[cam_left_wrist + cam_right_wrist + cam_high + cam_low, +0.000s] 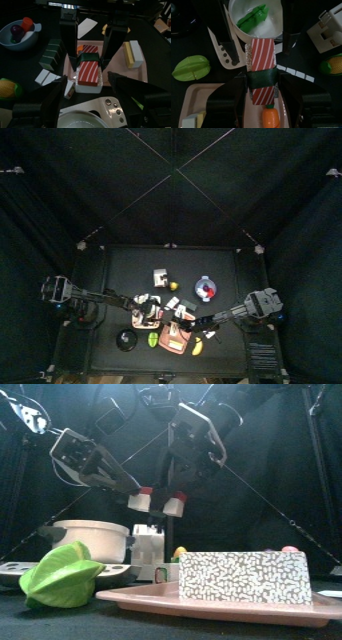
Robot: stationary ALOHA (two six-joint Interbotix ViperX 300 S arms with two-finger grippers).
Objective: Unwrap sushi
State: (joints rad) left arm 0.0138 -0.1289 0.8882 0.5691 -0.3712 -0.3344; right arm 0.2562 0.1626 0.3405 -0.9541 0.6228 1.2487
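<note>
Your sushi hangs above the pink tray, clamped lengthwise by the right gripper, its dark wrap band on. The left gripper gapes wide beside it. Unwrapping remains.

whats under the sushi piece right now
The sushi, red-striped topping with a dark green band, is held by the right end effector. Below it lies the pink tray; directly underneath is hidden by the sushi itself.
</note>
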